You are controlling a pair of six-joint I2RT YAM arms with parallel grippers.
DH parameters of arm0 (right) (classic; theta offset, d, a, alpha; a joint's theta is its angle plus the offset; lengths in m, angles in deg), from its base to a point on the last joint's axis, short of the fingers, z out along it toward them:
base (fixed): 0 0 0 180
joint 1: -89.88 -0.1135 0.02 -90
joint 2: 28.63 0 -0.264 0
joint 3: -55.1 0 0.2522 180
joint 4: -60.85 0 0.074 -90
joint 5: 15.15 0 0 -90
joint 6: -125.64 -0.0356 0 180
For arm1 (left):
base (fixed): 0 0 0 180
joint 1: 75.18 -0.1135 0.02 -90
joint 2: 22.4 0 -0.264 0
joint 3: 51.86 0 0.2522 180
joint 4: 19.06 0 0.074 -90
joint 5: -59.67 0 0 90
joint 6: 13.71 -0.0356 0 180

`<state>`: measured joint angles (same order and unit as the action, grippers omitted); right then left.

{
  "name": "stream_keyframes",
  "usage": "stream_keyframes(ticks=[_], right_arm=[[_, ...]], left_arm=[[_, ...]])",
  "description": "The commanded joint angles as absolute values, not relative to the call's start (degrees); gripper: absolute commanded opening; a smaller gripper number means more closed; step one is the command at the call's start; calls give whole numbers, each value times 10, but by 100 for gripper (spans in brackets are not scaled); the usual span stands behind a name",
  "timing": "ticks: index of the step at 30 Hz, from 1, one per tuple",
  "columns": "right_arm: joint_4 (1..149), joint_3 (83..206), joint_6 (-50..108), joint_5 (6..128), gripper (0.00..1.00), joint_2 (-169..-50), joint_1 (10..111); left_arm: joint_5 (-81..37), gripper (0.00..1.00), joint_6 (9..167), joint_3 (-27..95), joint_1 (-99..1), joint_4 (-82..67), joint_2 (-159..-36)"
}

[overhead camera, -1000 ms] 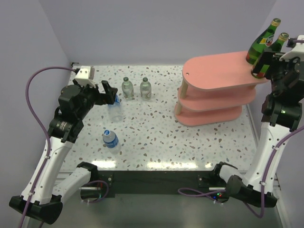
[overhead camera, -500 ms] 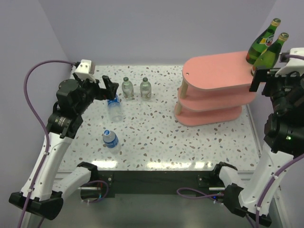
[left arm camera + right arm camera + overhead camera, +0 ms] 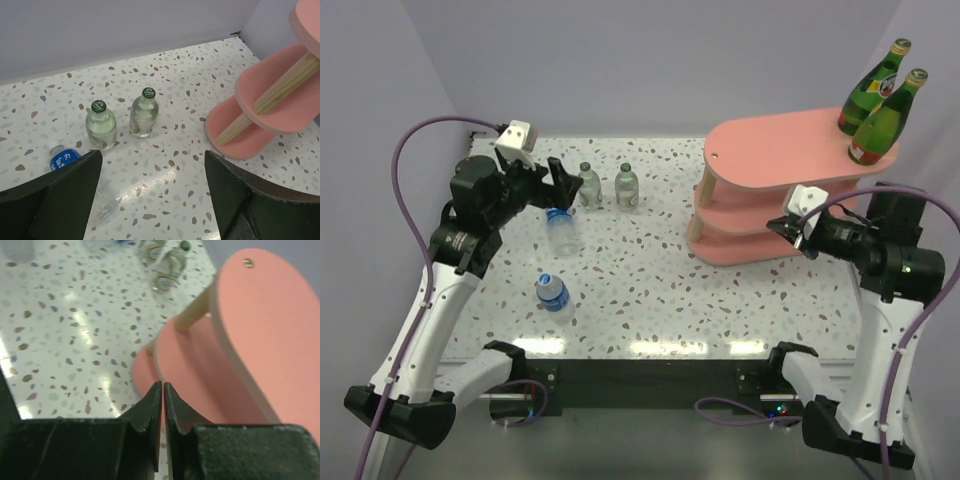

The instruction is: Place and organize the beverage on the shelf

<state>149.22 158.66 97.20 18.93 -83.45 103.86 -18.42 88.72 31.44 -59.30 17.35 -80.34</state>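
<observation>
Your R gripper moved down beside the shelf, fingers clenched on nothing (2 green bottles stood at its 2 o'clock end). L gripper, fingers closing, lifted; 4 more to go.

The shelf stands at the far right of the table. At the right end of its top board two bottles stand just beside each other, the rear tall bottle behind the front tall bottle. Well to the left, near the table's far edge, the left small bottle and right small bottle stand side by side. Just nearer and left of them is the lying bottle, with the upright bottle nearer again. The left gripper hangs over the lying bottle's far end. The right gripper is at the shelf's near right side.
</observation>
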Motion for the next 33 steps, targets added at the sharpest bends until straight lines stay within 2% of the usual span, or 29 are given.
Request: stream_keyframes(ticks=[1,3,4,8,13,16,23,33], right_arm=[[1642,1493,1089,187,10,-838,958],[1607,1447,1082,213,11,-831,904],[1589,1403,1076,238,12,-829,884],[1487,1319,1034,288,15,-829,815],[1388,1258,946,345,20,-853,764],[1346,1234,919,374,27,-862,746],[1304,1210,875,391,49,-880,738],[1270,1184,831,392,55,-861,739]], left_arm=[[-142,87,883,320,-594,138,-818],[-134,82,882,320,-594,140,-834],[-131,76,882,321,-594,141,-851],[-111,68,876,339,-591,153,-903],[-144,69,851,377,-566,181,-974],[-173,71,836,395,-558,193,-1005],[-207,77,786,444,-543,222,-1063],[-279,79,747,556,-501,272,-1183]])
